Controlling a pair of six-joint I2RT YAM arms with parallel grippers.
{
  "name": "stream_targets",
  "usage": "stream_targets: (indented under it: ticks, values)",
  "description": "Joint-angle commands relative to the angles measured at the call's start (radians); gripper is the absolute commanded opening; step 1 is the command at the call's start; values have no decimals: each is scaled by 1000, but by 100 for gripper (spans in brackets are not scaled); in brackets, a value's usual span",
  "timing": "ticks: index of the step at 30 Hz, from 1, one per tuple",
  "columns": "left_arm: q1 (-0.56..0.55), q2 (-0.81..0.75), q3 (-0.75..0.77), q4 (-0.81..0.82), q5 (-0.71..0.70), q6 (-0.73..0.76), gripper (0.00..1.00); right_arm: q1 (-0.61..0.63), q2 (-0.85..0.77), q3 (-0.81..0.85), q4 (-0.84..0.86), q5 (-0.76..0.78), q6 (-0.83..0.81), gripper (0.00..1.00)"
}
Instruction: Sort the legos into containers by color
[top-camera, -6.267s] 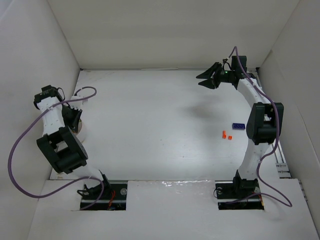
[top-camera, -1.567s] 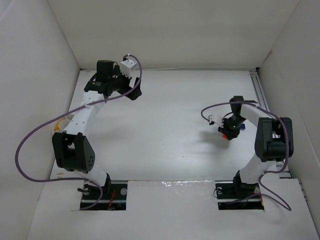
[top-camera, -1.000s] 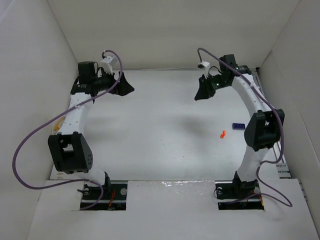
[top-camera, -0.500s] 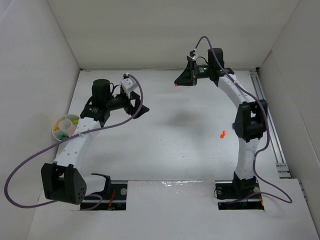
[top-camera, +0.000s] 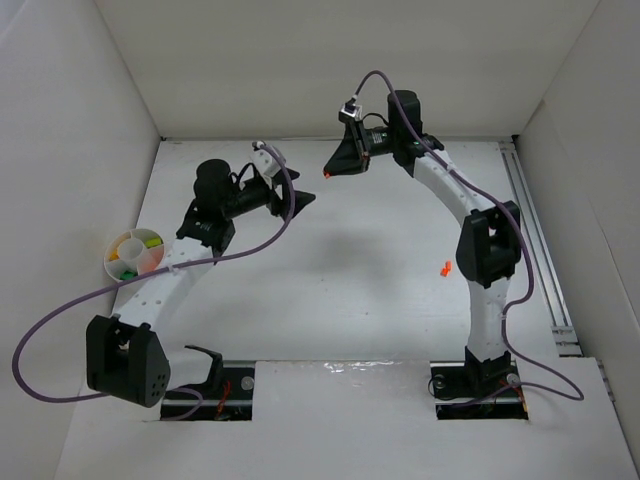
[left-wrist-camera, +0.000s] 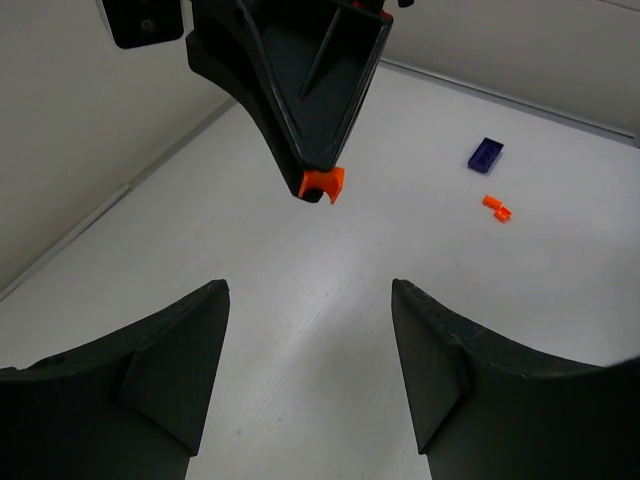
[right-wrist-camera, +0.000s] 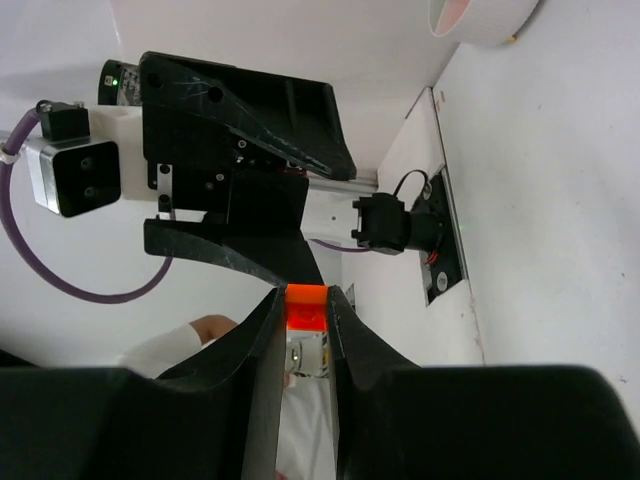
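The orange lego (left-wrist-camera: 322, 183) was in the air above the far middle of the white floor (top-camera: 330, 290), pinched at the very tips of the right gripper (top-camera: 333, 170). In the left wrist view it showed a notch on its lower edge. It looked almost as wide as tall, so I could not tell its long axis. Just beside it and facing it was the left gripper (left-wrist-camera: 310, 300), its fingers spread apart with nothing between them, not touching the lego. Well apart on the floor, toward the right side, lay a blue lego (left-wrist-camera: 485, 154), flat, with its long axis slanting away from the left wrist camera, and near it two more orange legos (left-wrist-camera: 496, 207). The round container (top-camera: 109, 262), divided in sections with yellow and green pieces inside, stood by the left wall, well apart from both grippers. The stretch of floor between the two arms lay open toward the near edge, and the back wall (top-camera: 330, 70) stood not far behind the right gripper.
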Motion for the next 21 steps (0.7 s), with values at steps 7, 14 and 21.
stream_targets:
  ticks: [7, 14, 21]
  values:
    - [-44, -10, 9, 151, -61, -33, 54, 25, -9, 60, 85, 16, 24, 4]
    - [-44, -10, 18, 151, -52, -33, 53, 46, -9, 83, 94, 25, 35, 4]
    - [-44, -10, 18, 151, -70, -13, 52, 65, -9, 83, 94, 25, 35, 4]
